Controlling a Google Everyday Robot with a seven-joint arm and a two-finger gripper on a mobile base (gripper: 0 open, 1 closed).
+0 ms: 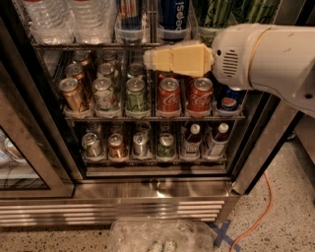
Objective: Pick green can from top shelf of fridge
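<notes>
Tall bright-green cans (222,12) with dark streaks stand at the right end of the top shelf (98,46), a wire rack with clear plastic holders; only their lower parts show. The fridge (147,189) is open in front of me. My gripper (150,59), cream-coloured on a white arm, points left in front of the middle rack, just below the top shelf's front rail. It is below and left of the green cans and holds nothing that I can see.
Water bottles (51,19) and a blue Pepsi can (174,14) share the top shelf. Short soda cans (135,94) and red Coke cans (169,96) fill the middle rack. The glass door (22,167) stands closed at left. An orange cable (256,221) and a plastic bag (162,236) lie on the floor.
</notes>
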